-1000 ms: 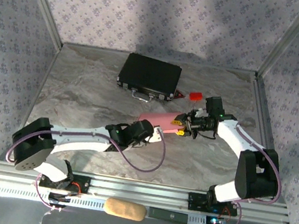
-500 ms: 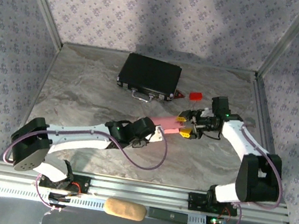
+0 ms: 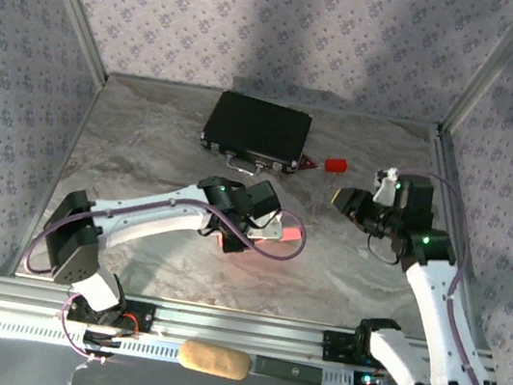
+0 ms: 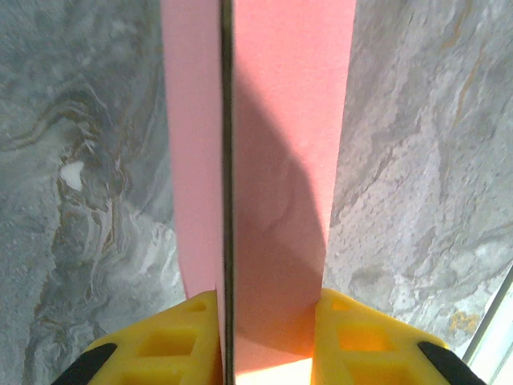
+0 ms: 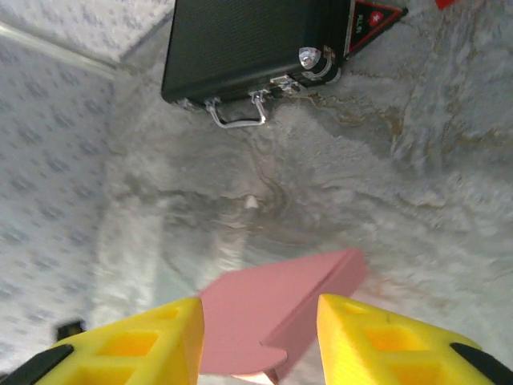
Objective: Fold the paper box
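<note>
The paper box (image 4: 276, 144), long and pink with a dark line running along its length, sits close to the middle of the table (image 3: 147, 146), slightly toward the right edge. The left gripper (image 4: 268, 321) holds one end of it, with both yellow fingers (image 4: 160, 349) pressed against the sides of the box so that the box fills the gap between them. Whether the far end of the box rests on the marbled surface or hangs just above it cannot be told. The right gripper (image 5: 258, 321) is raised on the right side of the table, apart from the box, with its fingers (image 5: 385, 341) spread and nothing between them. From its wrist camera the pink box shows lower down, past the open gap. A black case (image 3: 257, 129) with metal latches and a wire handle lies near the far edge. A small red block (image 3: 336, 164) sits just to the right of it, well clear of both grippers.
</note>
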Controlling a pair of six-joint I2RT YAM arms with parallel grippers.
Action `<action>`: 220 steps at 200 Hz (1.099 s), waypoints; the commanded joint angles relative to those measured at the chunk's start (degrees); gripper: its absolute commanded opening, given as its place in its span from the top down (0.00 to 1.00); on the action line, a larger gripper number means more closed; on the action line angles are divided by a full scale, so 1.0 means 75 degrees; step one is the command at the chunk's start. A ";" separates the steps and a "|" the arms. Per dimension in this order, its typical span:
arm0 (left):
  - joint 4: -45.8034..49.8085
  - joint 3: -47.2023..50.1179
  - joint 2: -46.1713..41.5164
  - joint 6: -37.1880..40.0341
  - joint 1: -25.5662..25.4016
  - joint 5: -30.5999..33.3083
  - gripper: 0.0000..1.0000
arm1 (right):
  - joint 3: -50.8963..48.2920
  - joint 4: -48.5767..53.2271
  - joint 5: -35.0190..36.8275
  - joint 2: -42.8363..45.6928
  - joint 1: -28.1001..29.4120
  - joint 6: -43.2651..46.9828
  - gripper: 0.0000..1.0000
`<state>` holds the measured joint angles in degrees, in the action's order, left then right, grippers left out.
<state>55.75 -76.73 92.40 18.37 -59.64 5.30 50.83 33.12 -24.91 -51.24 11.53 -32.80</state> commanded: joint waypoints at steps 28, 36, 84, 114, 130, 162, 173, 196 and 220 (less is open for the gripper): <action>0.1896 -0.0778 0.0344 0.0270 0.0378 -0.0980 0.81 | -0.0860 -0.1067 0.2749 0.0465 0.2091 0.2666 0.57; 0.2064 -0.0912 0.0405 0.0341 0.0413 -0.1103 0.81 | -0.0828 -0.1070 0.2915 0.0241 0.2297 0.2891 0.57; 0.2784 -0.1502 0.0679 0.0835 0.1001 -0.1952 0.81 | -0.0014 -0.0811 0.3235 -0.1419 0.3201 0.3609 0.59; 0.2810 -0.1590 0.0785 0.1007 0.1293 -0.2208 0.81 | -0.0261 -0.1119 0.3233 -0.1273 0.3284 0.3582 0.59; 0.2751 -0.1573 0.0893 0.1019 0.1336 -0.2170 0.80 | -0.0353 -0.1194 0.3289 -0.1095 0.3222 0.3475 0.59; 0.2661 -0.1616 0.1096 0.1077 0.1442 -0.2200 0.78 | -0.0531 -0.1413 0.2782 -0.0978 0.3182 0.3539 0.59; 0.2619 -0.1639 0.1132 0.1101 0.1480 -0.2202 0.78 | -0.0540 -0.1446 0.2511 -0.1056 0.3185 0.3624 0.60; 0.2508 -0.1617 0.1190 0.1166 0.1520 -0.2159 0.78 | -0.0543 -0.1436 0.2203 -0.1230 0.3232 0.3739 0.62; 0.2397 -0.1548 0.1227 0.1224 0.1571 -0.2135 0.77 | -0.0629 -0.1477 0.1998 -0.1237 0.3209 0.3740 0.62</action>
<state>74.35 -87.61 100.55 25.93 -48.47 -9.96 46.94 22.65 -6.90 -60.31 35.66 -6.33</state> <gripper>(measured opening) 0.219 0.376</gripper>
